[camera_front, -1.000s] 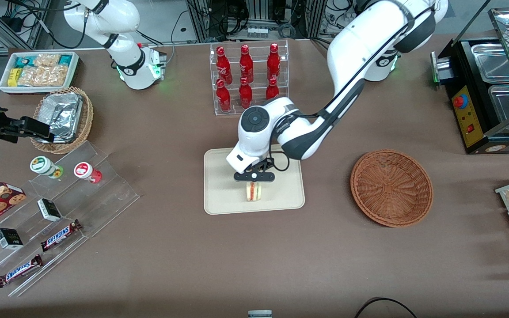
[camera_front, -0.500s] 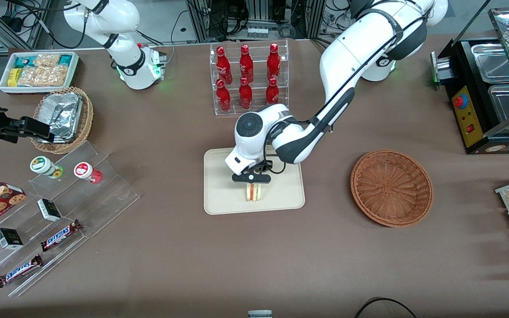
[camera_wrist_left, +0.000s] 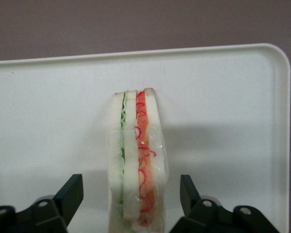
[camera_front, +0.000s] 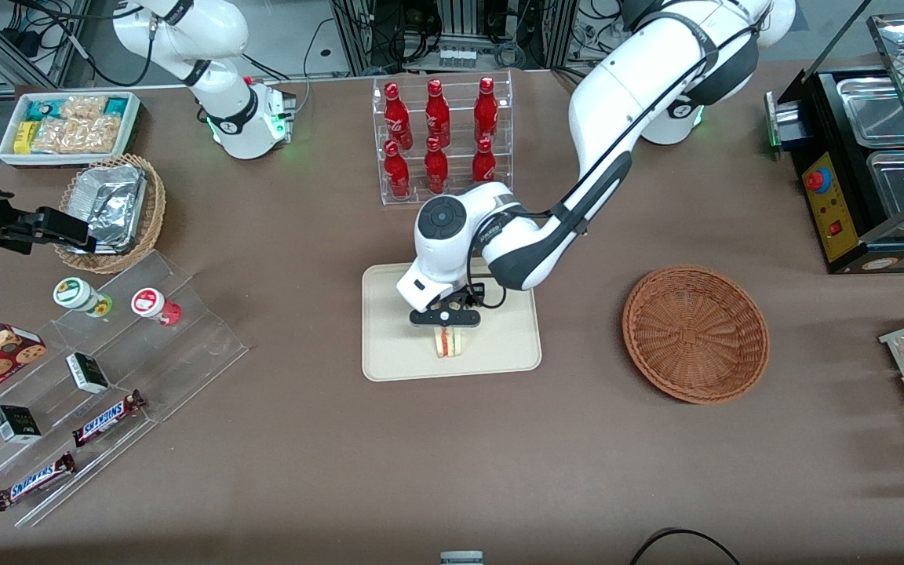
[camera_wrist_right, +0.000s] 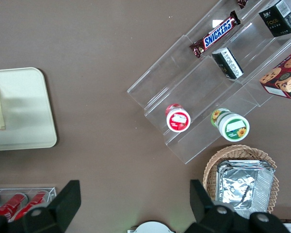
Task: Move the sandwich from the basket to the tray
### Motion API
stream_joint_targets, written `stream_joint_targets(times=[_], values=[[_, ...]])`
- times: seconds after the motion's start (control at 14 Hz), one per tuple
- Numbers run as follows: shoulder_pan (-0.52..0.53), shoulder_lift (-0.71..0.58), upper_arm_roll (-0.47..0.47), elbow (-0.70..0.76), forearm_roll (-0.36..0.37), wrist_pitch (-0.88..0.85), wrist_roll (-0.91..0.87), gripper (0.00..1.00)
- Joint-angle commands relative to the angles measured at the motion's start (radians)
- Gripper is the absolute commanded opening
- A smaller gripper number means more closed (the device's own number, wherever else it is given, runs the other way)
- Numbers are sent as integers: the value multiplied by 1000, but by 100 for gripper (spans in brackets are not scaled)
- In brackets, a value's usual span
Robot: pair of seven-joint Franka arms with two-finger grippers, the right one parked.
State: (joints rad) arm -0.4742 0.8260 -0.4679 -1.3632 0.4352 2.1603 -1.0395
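Tray [camera_front: 389,345] lies under the gripper [camera_front: 445,318]; basket [camera_front: 695,333] sits empty, well off toward the working arm's end. Sandwich [camera_wrist_left: 136,165] stands on edge on the tray between spread, non-touching fingers [camera_wrist_left: 70,194], gripping nothing. Placement looks done; only retreat remains.

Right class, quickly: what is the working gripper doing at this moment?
Left gripper: open, fingers apart on either side of the triangular red-and-green-filled sandwich standing on the cream rectangular tray.

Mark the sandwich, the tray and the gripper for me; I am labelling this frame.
sandwich [camera_wrist_left: 136,165], left wrist view, on its layered edge.
tray [camera_front: 393,357], front view, on bare surface near its corner.
gripper [camera_wrist_left: 131,199], left wrist view, midway between its open fingertips, astride the sandwich.
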Motion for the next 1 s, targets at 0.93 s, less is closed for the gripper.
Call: stream_joint_targets(times=[0.93], values=[[397, -576, 6, -65, -280, -560, 289, 100]])
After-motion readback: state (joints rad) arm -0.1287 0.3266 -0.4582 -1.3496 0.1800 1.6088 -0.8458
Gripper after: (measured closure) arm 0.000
